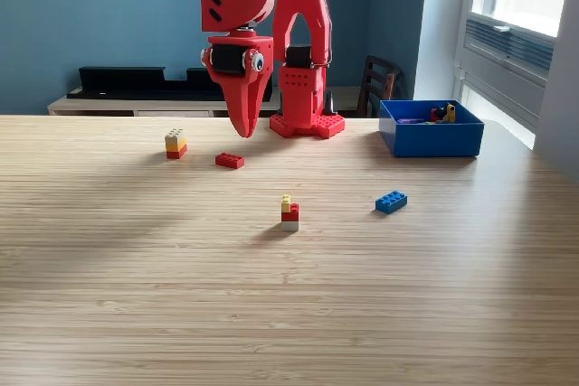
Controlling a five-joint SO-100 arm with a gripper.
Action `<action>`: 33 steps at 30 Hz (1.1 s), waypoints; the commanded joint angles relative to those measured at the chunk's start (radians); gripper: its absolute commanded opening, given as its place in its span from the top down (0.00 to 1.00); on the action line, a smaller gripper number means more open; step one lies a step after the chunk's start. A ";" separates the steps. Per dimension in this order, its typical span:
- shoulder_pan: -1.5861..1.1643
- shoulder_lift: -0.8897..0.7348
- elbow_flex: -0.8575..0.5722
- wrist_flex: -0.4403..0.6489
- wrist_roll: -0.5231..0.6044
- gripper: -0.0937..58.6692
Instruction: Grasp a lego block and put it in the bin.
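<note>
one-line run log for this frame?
gripper: shut, empty, above table | nearest: red flat block | loose on table: four lego pieces | bin: exterior view's right, holds some pieces | phase: pre-grasp

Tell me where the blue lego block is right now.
In the exterior view the blue block lies on the table, right of centre, in front of the bin and right of the small stacked block.

Blue bin [431,139] at exterior view's right, upright, holding small pieces
</note>
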 commanded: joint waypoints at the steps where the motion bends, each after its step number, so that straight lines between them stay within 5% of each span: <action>1: -0.018 0.064 -0.015 -0.035 -0.035 1.00; 16: -0.089 0.060 -0.041 -0.077 -0.074 0.99; 23: -0.161 0.055 -0.064 -0.084 -0.086 0.70; 33: -0.192 -0.161 -0.230 -0.097 -0.112 0.63</action>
